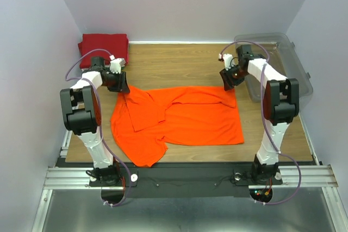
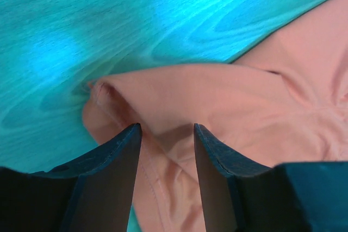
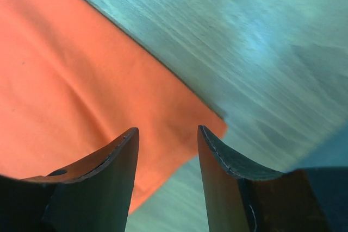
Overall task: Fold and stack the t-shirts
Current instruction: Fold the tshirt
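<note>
My left hand (image 1: 120, 82) hangs over the far left corner of the bright orange cloth t-shirt (image 1: 185, 118). Its two dark fingers are apart with nothing pinched between them. In my left wrist view the hand (image 2: 166, 129) points down at a rumpled fold of that shirt (image 2: 217, 101). The cloth looks pale pink in this view, and the wooden surface (image 2: 109, 25) around it looks teal. The fingertips are just above the cloth, but I cannot tell whether they touch it.

My right hand (image 1: 228, 80) is at the shirt's far right corner, its fingers also spread and gripping nothing. In the right wrist view the gap of this hand (image 3: 167, 131) sits over the straight edge and pointed corner of the orange cloth (image 3: 65, 80), which lies flat on the surface (image 3: 244, 52).

From above, the orange t-shirt is spread across the middle of the wooden surface (image 1: 174, 63). Its right half is smooth and squared. Its left half is creased and folded over itself, with a flap reaching toward the near edge.

A folded dark red cloth t-shirt (image 1: 103, 44) rests in the far left corner against the wall, apart from the orange one. A clear plastic bin (image 1: 283, 63) stands at the far right, just behind my right arm.
</note>
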Controlling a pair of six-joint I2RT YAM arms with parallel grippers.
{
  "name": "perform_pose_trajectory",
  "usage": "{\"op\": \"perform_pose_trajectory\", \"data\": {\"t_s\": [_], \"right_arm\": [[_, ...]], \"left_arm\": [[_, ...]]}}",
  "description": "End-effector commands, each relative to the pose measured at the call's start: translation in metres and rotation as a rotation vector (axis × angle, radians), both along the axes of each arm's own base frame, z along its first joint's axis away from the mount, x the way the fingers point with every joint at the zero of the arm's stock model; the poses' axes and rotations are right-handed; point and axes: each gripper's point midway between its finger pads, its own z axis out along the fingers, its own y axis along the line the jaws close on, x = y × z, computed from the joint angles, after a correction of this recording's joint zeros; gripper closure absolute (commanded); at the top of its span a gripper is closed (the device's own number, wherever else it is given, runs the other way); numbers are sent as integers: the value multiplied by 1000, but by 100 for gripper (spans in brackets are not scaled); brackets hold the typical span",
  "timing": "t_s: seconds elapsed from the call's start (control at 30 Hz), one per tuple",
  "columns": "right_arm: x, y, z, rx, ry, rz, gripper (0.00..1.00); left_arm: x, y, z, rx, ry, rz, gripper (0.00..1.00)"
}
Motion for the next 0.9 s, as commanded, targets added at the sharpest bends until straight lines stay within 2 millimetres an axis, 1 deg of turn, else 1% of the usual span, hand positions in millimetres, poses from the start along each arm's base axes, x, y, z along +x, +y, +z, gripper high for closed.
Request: {"op": "perform_pose_trajectory", "data": {"t_s": [0.0,0.03,0.07,0.1,0.17,0.2,0.23,0.3,0.33,0.4,0.47,0.5,0.53,0.57,0.6,0.67,0.7,0.73,0.77,0.8,0.83,0.87], "right_arm": [[11,12,-13,3,-16,0,47],[10,11,-21,-20,-6,-3,48],[10,8,-25,-33,0,-8,48],[12,7,-27,-43,-5,-14,48],[15,-1,-31,-85,-13,-38,50],[19,-3,-32,-94,-27,-53,50],[22,-7,-31,-115,-38,-70,50],[29,-8,-29,-116,-59,-93,50],[30,-8,-29,-120,-63,-97,51],[33,-7,-32,-114,-60,-107,51],[38,-3,-30,-106,-72,-103,51],[39,-2,-29,-100,-71,-98,51],[41,6,-24,-78,-82,-85,50],[43,9,-21,-66,-90,-77,48],[44,13,-16,-54,-100,-69,47],[48,22,-2,-18,-126,-54,41],[49,25,11,2,-148,-57,41],[50,27,13,13,-148,-57,40],[51,30,31,32,-183,-52,39],[48,31,42,42,-196,-49,39],[45,33,61,60,-229,-35,38],[38,33,68,60,-231,-22,37]], "left_arm": [[19,-11,20,-107,-60,13,54],[20,-10,18,-113,-62,21,57],[18,-8,14,-116,-53,34,63],[18,1,12,-117,-51,64,75],[19,16,12,-105,-62,103,87],[18,26,8,-84,-60,132,97],[17,42,7,-68,-62,169,100],[16,54,6,-61,-64,193,100],[15,61,1,-51,-54,201,100],[17,63,0,-45,-54,201,100],[19,63,-7,-54,-38,199,100],[23,64,-5,-54,-44,198,94],[23,63,-10,-59,-33,194,91],[25,64,-10,-59,-32,194,88],[29,65,-7,-58,-41,189,81],[31,63,-2,-65,-51,173,73],[29,62,3,-61,-52,152,67],[28,61,6,-61,-53,137,66],[27,60,19,-55,-78,123,64],[23,60,26,-45,-90,105,62],[18,59,46,-18,-135,74,61],[12,59,52,-1,-147,57,58]]}}
